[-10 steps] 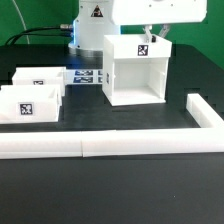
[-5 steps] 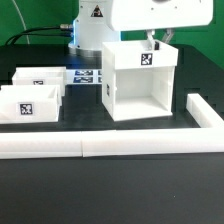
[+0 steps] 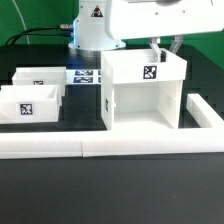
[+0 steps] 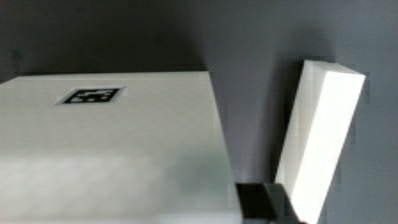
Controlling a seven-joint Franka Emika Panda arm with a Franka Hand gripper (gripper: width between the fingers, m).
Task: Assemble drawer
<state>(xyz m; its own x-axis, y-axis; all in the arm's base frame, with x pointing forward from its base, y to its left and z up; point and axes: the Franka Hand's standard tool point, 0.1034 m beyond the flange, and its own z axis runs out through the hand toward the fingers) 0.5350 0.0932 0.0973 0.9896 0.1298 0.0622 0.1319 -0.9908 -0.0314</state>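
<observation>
Tool (image 3: 166, 46) at top rear edge of shell (image 3: 145, 95); clenched. Trays (image 3: 30, 104) well aside of tool, on desk (image 3: 110, 190).

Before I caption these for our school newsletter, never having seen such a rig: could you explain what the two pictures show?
The white machine is a robot arm, and its claw is the part that grasps. It is putting a small drawer unit together.

The wide picture comes from a camera standing off the arm. The close one comes from a camera on the arm's wrist, which here sees the tagged back wall of the shell.

On the black table stand:
- that big open-fronted shell
- two small open-top trays, to the exterior view's left
- long low border bars
- a flat marker board behind the trays

The claw appears shut on the shell's upper edge. Nothing else is held.
</observation>
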